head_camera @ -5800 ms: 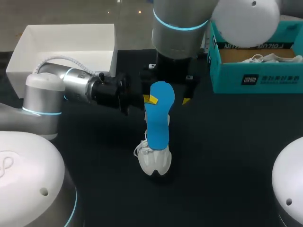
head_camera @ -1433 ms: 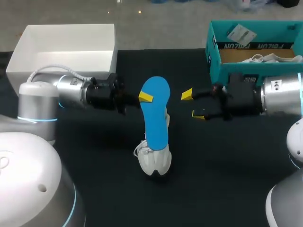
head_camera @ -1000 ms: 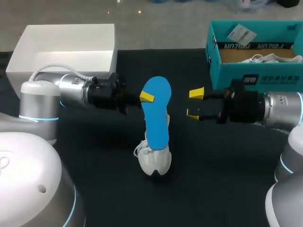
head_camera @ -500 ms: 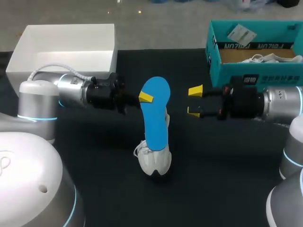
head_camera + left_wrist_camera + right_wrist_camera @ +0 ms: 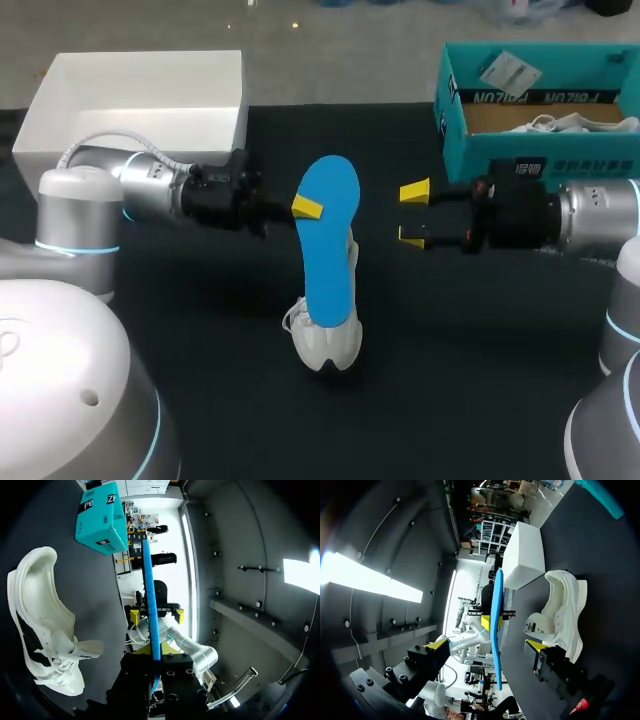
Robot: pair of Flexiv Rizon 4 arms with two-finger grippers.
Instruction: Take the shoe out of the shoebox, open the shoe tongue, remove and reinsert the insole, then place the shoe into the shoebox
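A blue insole (image 5: 328, 240) stands upright over the middle of the black table, my left gripper (image 5: 307, 207) shut on its upper edge. In the left wrist view the insole (image 5: 150, 590) runs edge-on out from between the fingers of my left gripper (image 5: 154, 652). The white shoe (image 5: 325, 338) lies on the table under the insole's lower end; whether they touch I cannot tell. My right gripper (image 5: 413, 213) hangs open just right of the insole, apart from it. In the right wrist view the insole (image 5: 496, 625) stands ahead of my right gripper (image 5: 487, 645), the shoe (image 5: 561, 615) beside it.
The teal shoebox (image 5: 540, 150) stands at the back right with paper and laces inside. A white box lid (image 5: 140, 95) sits at the back left, behind my left arm. Bare black tabletop (image 5: 450, 340) lies in front of the shoe.
Several seconds ago my right arm was over the insole's top; it has since drawn off to the right. Over the last second both arms and the insole have barely shifted.
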